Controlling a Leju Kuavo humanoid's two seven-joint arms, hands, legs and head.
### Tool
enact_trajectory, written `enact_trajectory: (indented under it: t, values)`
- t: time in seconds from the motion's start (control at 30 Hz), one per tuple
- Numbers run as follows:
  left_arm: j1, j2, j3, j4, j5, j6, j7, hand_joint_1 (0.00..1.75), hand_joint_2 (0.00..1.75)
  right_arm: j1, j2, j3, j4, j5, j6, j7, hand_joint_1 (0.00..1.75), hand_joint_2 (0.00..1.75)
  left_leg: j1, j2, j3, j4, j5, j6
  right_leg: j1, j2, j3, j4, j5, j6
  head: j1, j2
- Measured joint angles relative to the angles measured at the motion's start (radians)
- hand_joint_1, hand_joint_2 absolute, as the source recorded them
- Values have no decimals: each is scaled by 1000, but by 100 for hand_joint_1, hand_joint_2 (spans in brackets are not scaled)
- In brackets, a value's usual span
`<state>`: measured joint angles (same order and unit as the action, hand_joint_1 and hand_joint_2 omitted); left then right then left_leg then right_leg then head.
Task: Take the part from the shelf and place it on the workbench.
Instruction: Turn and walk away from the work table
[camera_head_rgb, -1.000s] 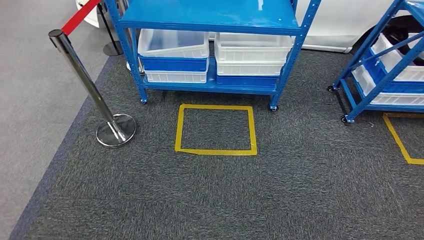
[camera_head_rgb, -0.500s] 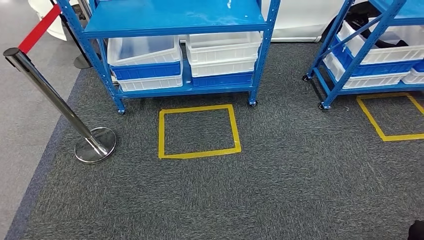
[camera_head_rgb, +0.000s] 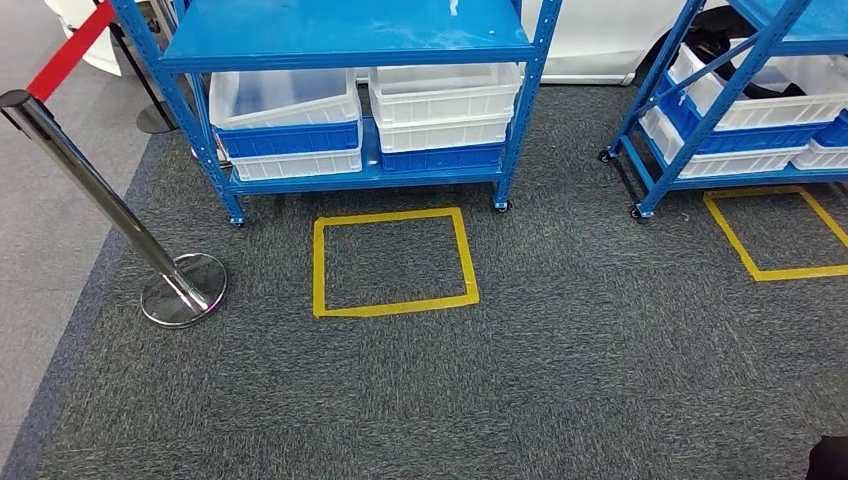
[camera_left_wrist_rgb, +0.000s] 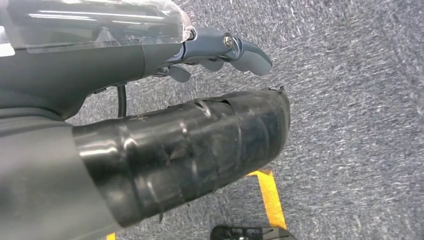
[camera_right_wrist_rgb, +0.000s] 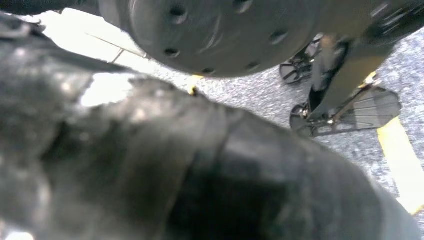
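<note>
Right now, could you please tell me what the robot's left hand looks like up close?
The left hand has a dark grey shell under a glossy clear cover, pale blue-grey fingers hinged on a visible screw, and a thin black cable beside the shell.

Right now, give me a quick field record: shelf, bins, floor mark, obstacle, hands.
shelf: blue shelf straight ahead, on castors; second shelf to its right
bins: white and blue bins stacked on its low level, two stacks side by side
floor mark: yellow tape square on the carpet just before the shelf
obstacle: chrome post with red belt, to the left
left hand: holds nothing, near the floor
part: cannot tell
</note>
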<state>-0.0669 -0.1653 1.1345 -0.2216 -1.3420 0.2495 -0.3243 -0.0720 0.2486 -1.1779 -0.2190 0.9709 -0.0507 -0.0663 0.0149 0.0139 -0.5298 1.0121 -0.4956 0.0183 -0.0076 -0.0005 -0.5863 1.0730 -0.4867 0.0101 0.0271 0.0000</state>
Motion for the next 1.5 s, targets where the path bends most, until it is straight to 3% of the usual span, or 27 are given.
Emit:
enact_trajectory:
  t: [0.07, 0.17, 0.23, 0.3, 0.33, 0.37, 0.4, 0.47, 0.5, 0.57, 0.63, 0.7, 0.8, 0.83, 0.87, 0.9, 0.97, 1.03, 1.1, 1.2, 1.23, 1.3, 1.33, 1.37, 1.4, 1.43, 1.5]
  values:
    - [-1, 0, 0, 0, 0, 0, 0, 0, 0, -1, 0, 0, 0, 0, 1, -3, 0, 0, -2, 1, 1, -1, -2, -11, 7, -2, 13, -34, 0, -7, 0, 0]
    - [-3, 0, 0, 0, -2, 0, -1, 0, 0, -1, 0, 0, 0, 0, 2, -5, 0, 0, -2, 1, 1, 8, -14, -26, 1, 1, 20, -49, 7, -23, -1, 0]
    - [-3, 0, 0, 0, -3, 0, -2, 0, 0, -1, 1, 0, 0, 0, 2, -5, 0, 0, -1, -3, -35, 87, -63, -32, -3, 0, 26, -60, 10, -36, -3, 0]
    - [-2, 0, 0, 0, -6, 0, -2, 0, 0, -1, 1, 0, 0, 0, 2, -5, 0, 0, -1, -5, -102, 221, -121, -35, -1, 1, 26, -60, 8, -43, -5, 0]
    - [-1, 0, 0, 0, -7, -1, -2, 0, 0, -1, 1, 0, 0, 0, 2, -5, 0, 0, -1, -5, -127, 268, -131, -37, 1, 2, 26, -58, 7, -44, -4, 0]
    - [0, 0, 0, 0, -8, -1, -2, 0, 0, -1, 0, 0, 0, 0, 2, -5, 0, 0, -1, -5, -136, 279, -121, -37, 2, 5, 27, -56, 5, -45, -4, 0]
    - [0, 0, 0, 0, -9, -1, -3, 0, 0, -1, 1, 0, 0, 0, 2, -5, 0, 0, -1, -5, -124, 248, -92, -35, 3, 8, 28, -53, 3, -44, -4, 0]
    - [1, 1, 0, 0, -9, -1, -3, 0, 0, -1, 1, 0, 0, 0, 2, -5, 0, 0, -2, -7, -65, 114, -21, -29, 5, 13, 31, -46, -4, -39, -4, 0]
    - [1, 1, 0, 0, -9, -1, -3, 0, 0, -1, 1, 0, 0, 0, 2, -5, 0, 0, -3, -8, -39, 56, 0, -24, 6, 14, 31, -42, -8, -35, -4, 0]
    - [0, 2, 0, 0, -9, 0, -3, 0, 0, -1, 2, 0, 0, 0, 2, -5, 0, 0, -7, -10, -21, 11, 5, -17, 9, 15, 30, -38, -12, -25, -4, 0]
    - [-1, 1, 0, 0, -9, 0, -3, 0, 0, -2, 1, 0, 0, 0, 2, -5, 0, 0, -5, -9, -19, 5, 10, -9, 8, 15, 30, -38, -13, -16, -4, 0]
    - [0, 0, 0, 0, -9, 0, -2, 0, 0, -3, 1, 0, 0, 0, 2, -4, 0, 0, 1, -6, -12, -6, 14, 2, 7, 14, 19, -8, -34, -5, -1, 0]
    - [-1, 0, 0, 0, -9, 0, -2, 0, 0, -2, 1, 0, 1, 0, 3, -2, 0, 0, 4, -3, -6, -11, 14, 11, 0, 11, -70, 163, -114, 8, 4, 0]
    - [-1, 0, 0, 0, -9, 0, -2, 0, 0, -2, 1, 0, 1, 0, 3, -2, 0, 0, 4, -2, -5, -11, 11, 12, -4, 10, -100, 215, -126, 12, 4, 0]
    - [0, 0, 0, 0, -9, 0, -2, 0, 0, -2, 0, 0, 1, 0, 3, -1, 0, 0, 4, -2, -2, -11, 9, 11, -6, 9, -116, 235, -120, 14, 3, 0]
    - [0, 0, 0, 0, -9, 0, -2, 0, 0, -1, 0, 0, 1, 0, 3, 0, 0, 0, 4, -3, 3, -11, 5, 9, -8, 8, -111, 216, -94, 15, 3, 0]
    - [2, -1, 0, 0, -9, 0, -2, 0, 0, 0, 0, 0, 1, 0, 3, 1, 0, 0, 5, -3, 14, -10, -4, 2, -9, 4, -57, 92, -18, 12, 4, 0]
    - [1, -2, 0, 0, -9, 0, -2, 0, 0, 0, 0, 0, 1, 0, 3, 2, 0, 0, 2, -2, 19, -9, -14, -10, -4, 0, -12, -11, 19, 4, 3, 0]
    - [-1, -2, 0, 0, -9, 0, -2, 0, 0, -1, 0, 0, 1, 0, 3, 3, 0, 0, -1, -1, 21, -11, -19, -22, 3, 0, -4, -31, 13, -5, 2, 0]
    - [-4, -2, 0, 0, -9, 0, -2, 0, 0, 0, 0, 0, 1, 0, 3, 3, 0, 0, 1, -3, 21, 8, -38, -36, -2, 1, 4, -39, 11, -23, 2, 0]
    - [-4, -2, 0, 0, -9, 0, -2, 0, 0, 0, 0, 0, 1, 0, 3, 3, 0, 0, 2, -3, 3, 48, -61, -40, -4, 1, 8, -43, 11, -30, 1, 0]
    - [-2, -2, 0, 0, -9, 0, -2, 0, 0, 0, 0, 0, 1, 0, 4, 3, 0, 0, 3, -5, -66, 181, -123, -43, -1, 0, 14, -45, 5, -41, 1, 0]
    - [-1, -2, 0, 0, -10, -1, -2, 0, 0, 0, 0, 0, 1, 0, 4, 3, 0, 0, 3, -5, -104, 247, -144, -45, 1, 0, 17, -45, 2, -44, 1, 0]
    - [0, -2, 0, 1, -10, -1, -1, 0, 0, 0, 0, 0, 1, 0, 4, 4, 0, 0, 3, -5, -130, 285, -145, -45, 4, 2, 21, -45, -1, -47, 1, 0]
    - [0, -2, 0, 1, -11, -1, -1, 0, 0, 0, 0, 0, 1, 0, 4, 5, 0, 0, 3, -5, -138, 284, -125, -43, 6, 4, 27, -45, -5, -48, 1, 0]
    - [1, -1, 0, 1, -11, -1, 0, 0, 0, 1, 0, 0, 1, 0, 4, 5, 0, 0, 3, -5, -127, 245, -87, -40, 8, 6, 35, -44, -10, -47, 1, 0]
    - [2, 0, 0, 1, -11, -1, 1, 0, 0, 1, 1, 0, 2, 0, 5, 6, 0, 0, -1, -6, -75, 109, -4, -27, 12, 10, 49, -43, -21, -43, 1, 0]
